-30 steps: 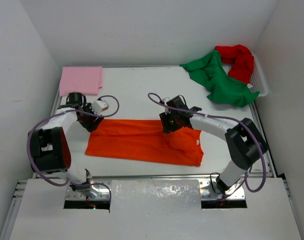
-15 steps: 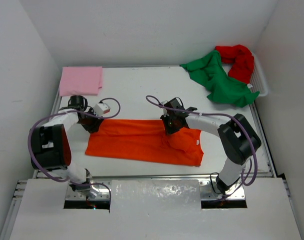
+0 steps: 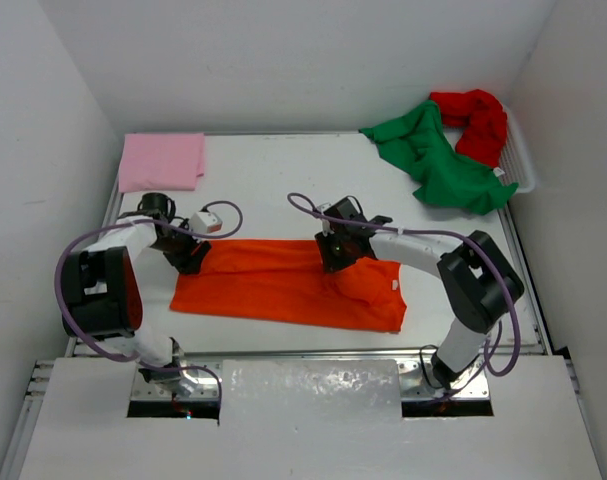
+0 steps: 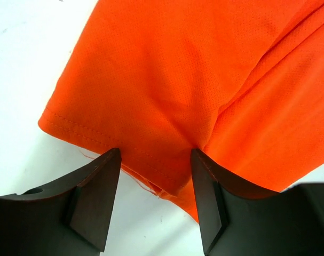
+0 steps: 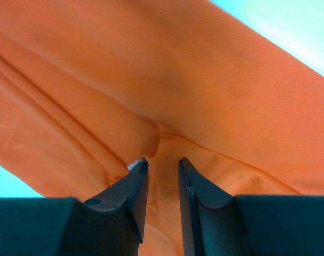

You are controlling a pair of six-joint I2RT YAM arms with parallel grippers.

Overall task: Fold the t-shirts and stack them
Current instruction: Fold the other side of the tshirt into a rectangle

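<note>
A bright orange t-shirt (image 3: 283, 285) lies flat across the near middle of the table, folded lengthwise into a band. My left gripper (image 3: 193, 258) is low over its far left corner. In the left wrist view the left gripper (image 4: 155, 153) is open, with the orange shirt's hem (image 4: 151, 181) lying between the fingers. My right gripper (image 3: 333, 255) sits on the shirt's far edge right of centre. In the right wrist view the right gripper (image 5: 163, 160) stands narrowly open over a crease in the orange cloth (image 5: 167, 96). A folded pink t-shirt (image 3: 161, 160) rests at the far left.
A green t-shirt (image 3: 438, 160) and a red t-shirt (image 3: 473, 120) lie crumpled at the far right, spilling from a white mesh basket (image 3: 523, 165). White walls close in the table on three sides. Purple cables loop from both wrists.
Both grippers have shifted slightly along the orange shirt's far edge, the left one lower, the right one lower too. The shirt lies about where it was.
</note>
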